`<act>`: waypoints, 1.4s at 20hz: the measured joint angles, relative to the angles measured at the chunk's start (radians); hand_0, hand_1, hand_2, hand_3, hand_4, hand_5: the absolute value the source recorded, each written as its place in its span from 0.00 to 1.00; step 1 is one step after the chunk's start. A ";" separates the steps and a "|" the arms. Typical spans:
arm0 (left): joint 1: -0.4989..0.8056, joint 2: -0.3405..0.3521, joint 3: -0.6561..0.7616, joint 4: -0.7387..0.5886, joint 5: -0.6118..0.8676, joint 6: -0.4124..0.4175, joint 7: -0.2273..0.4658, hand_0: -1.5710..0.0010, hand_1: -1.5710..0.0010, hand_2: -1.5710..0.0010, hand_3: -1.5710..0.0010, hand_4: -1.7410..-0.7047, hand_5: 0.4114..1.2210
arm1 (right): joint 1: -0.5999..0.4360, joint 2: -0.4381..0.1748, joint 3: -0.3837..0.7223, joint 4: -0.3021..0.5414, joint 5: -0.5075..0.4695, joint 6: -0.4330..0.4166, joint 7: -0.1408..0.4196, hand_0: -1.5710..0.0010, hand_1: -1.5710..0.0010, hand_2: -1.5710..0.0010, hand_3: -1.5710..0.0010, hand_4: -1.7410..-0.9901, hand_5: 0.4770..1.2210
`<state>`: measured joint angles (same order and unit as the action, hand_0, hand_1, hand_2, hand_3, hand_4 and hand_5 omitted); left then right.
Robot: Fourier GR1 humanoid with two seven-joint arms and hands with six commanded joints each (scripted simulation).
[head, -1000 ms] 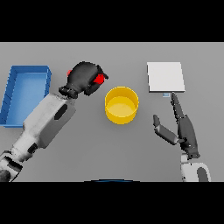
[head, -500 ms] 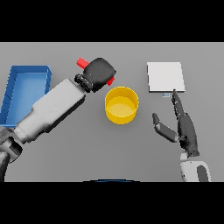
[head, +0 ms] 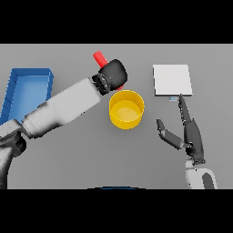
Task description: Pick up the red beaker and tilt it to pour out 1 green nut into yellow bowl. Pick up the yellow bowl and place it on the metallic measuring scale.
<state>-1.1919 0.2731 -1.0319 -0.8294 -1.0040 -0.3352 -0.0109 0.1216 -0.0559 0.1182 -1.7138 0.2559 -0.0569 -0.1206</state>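
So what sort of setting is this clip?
Probably a lab-style tabletop bench: a red beaker held in the left hand, a metallic measuring scale, and a yellow bowl on a grey table.

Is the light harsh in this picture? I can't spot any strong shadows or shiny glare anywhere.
Head view: light is flat and even, with no glare on the grey table; only a faint shadow inside the yellow bowl. The white scale looks plain, without highlights. The left hand hides most of the red beaker. Edges are soft all over.
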 measured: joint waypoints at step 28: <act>-0.494 0.044 -0.097 0.376 -0.041 0.146 -0.082 0.00 0.00 0.00 0.10 0.01 1.00 | -0.011 0.005 0.005 -0.009 -0.010 0.007 -0.012 1.00 1.00 1.00 1.00 0.78 0.24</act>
<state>-1.6861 0.3171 -1.1288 -0.4535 -1.0448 -0.1893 -0.0928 0.1106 -0.0509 0.1234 -1.7227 0.2460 -0.0496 -0.1328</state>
